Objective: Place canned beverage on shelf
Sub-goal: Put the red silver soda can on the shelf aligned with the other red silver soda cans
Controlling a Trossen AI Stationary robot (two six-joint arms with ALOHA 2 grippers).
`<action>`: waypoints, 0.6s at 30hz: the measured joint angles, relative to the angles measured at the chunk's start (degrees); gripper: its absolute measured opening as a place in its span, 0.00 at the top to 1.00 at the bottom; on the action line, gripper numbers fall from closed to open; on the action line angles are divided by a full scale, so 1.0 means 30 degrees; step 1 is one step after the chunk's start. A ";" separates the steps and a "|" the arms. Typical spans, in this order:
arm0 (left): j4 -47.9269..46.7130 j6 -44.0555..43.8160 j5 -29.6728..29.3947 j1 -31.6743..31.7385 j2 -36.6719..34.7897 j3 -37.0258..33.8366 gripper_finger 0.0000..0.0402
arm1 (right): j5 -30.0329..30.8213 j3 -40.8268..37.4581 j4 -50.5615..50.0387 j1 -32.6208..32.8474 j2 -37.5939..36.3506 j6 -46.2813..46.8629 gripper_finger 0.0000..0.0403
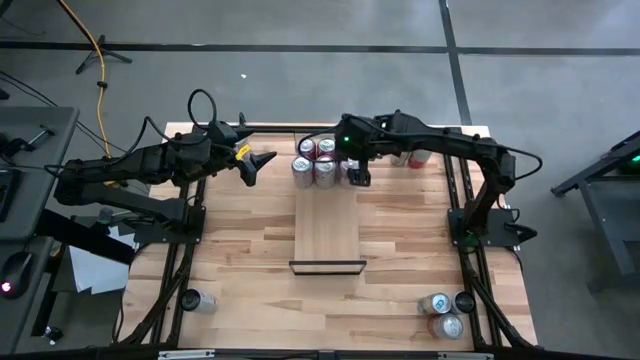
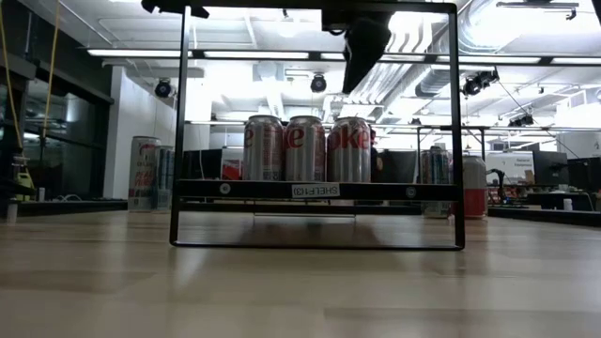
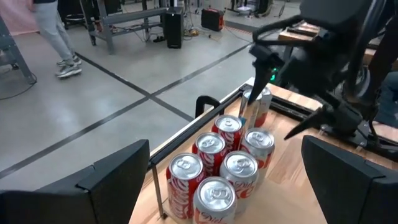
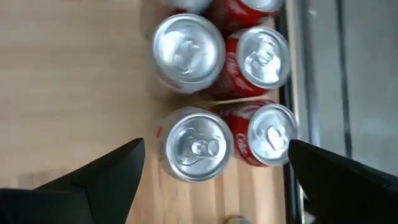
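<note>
Several red and silver cans [image 1: 315,160] stand upright in a cluster on the far end of the light wood shelf [image 1: 327,235]. In the low view the shelf [image 2: 315,190] sits raised on a black frame, with three cans [image 2: 303,148] in front. My right gripper [image 1: 357,172] hangs open above the cluster's right side, fingers pointing down. In its wrist view [image 4: 214,180] the can tops [image 4: 198,144] lie below, between the fingers. My left gripper [image 1: 262,163] is open and empty to the left of the cans, facing them [image 3: 217,168].
More cans stand on the table at the far right [image 1: 415,157], the near right corner [image 1: 445,312] and the near left corner [image 1: 197,300]. The near part of the shelf is bare, with a dark strip [image 1: 327,266] at its end. A person [image 3: 53,31] walks on the floor beyond.
</note>
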 joint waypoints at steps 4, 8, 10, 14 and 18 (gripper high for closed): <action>-0.0001 0.0005 0.0000 -0.0004 0.0000 0.0000 0.09 | -0.1058 0.0000 0.0042 0.0000 0.0130 -0.2359 0.05; -0.0005 0.0005 0.0000 -0.0002 0.0015 0.0000 0.09 | -0.1526 0.0000 -0.0330 -0.0074 0.0435 -0.3959 0.05; 0.0000 0.0005 0.0000 0.0000 0.0015 0.0000 0.09 | -0.1780 0.0000 -0.0651 -0.0246 0.0738 -0.4642 0.05; 0.0018 0.0005 0.0000 -0.0004 0.0015 0.0000 0.09 | -0.1998 -0.0015 -0.0900 -0.0650 0.1391 -0.6605 0.05; 0.0022 0.0005 0.0000 -0.0004 0.0015 0.0000 0.09 | -0.1951 -0.0016 -0.0683 -0.0957 0.1941 -0.7708 0.05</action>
